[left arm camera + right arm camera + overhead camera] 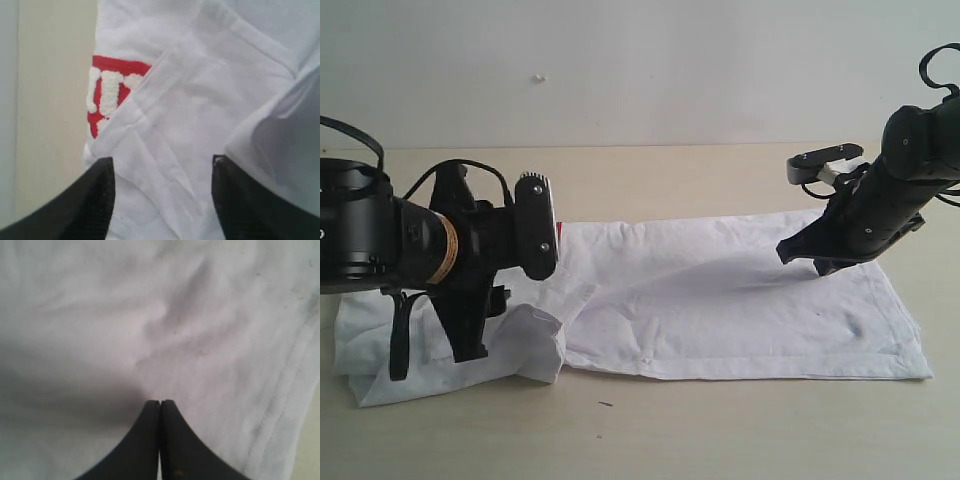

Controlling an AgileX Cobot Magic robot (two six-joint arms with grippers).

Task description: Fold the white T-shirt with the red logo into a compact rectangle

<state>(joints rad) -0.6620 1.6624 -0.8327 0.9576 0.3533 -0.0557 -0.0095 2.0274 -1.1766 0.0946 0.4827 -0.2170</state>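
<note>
— Where does the cloth lie, and how much bare top is there around it?

— The white T-shirt (720,310) is spread across the middle of the table (720,430), its long side running left to right. The near edge is a fairly straight line with a broad strip of bare tabletop in front of it. Behind the far edge another bare band reaches the wall (620,70). The right corner stops just short of the outside camera's border. The left end is bunched and doubled over.

— And your claws?

— My left gripper (162,200) is spread, its two fingers (95,200) standing apart over that crumpled left end. Cloth fills the gap beneath them, and I cannot tell whether the pads touch it. My right gripper (160,405) is pressed together tip to tip with nothing between. It sits over the right half of the shirt and throws a shadow there. I cannot tell whether it touches the cloth.

— What stands in the way?

— A hemmed flap (200,100) lies folded over the red logo (107,95). Only one end of the patch and a few puffy white letters show, right at the shirt's edge beside bare table. By my right claw a stitched hem (287,380) runs close, with a sliver of table past it. My own left arm (360,235) hides much of the left end from the outside camera.
</note>
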